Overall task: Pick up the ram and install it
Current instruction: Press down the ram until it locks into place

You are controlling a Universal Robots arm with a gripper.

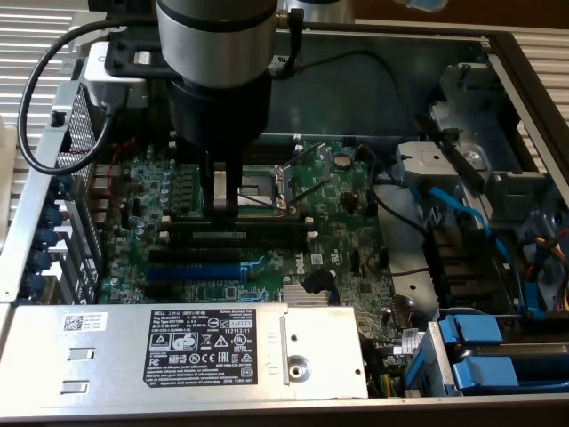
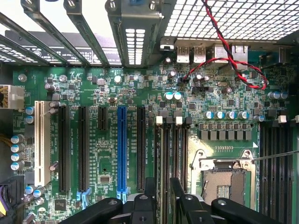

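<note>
The grey robot arm reaches down into an open metal computer case (image 1: 373,98), and its black pincer (image 1: 221,203) hangs just over the green motherboard (image 1: 347,240). In the wrist view the pincer (image 2: 162,189) has its two dark fingers (image 2: 149,193) set clearly apart, about a third open. They straddle the middle of the row of long black memory slots with white end clips (image 2: 182,154). Nothing shows as clamped between them. I cannot pick out with certainty the ram, the long thin green circuit-board stick. A narrow dark strip runs along the slots directly under the fingertips, and I cannot tell whether it is the stick seated there or a bare slot. Beside the memory slots sits the square metal processor socket (image 2: 224,182), and on their other side a long blue expansion slot (image 2: 122,149). A silver labelled box (image 1: 213,342) covers the near edge of the case.
</note>
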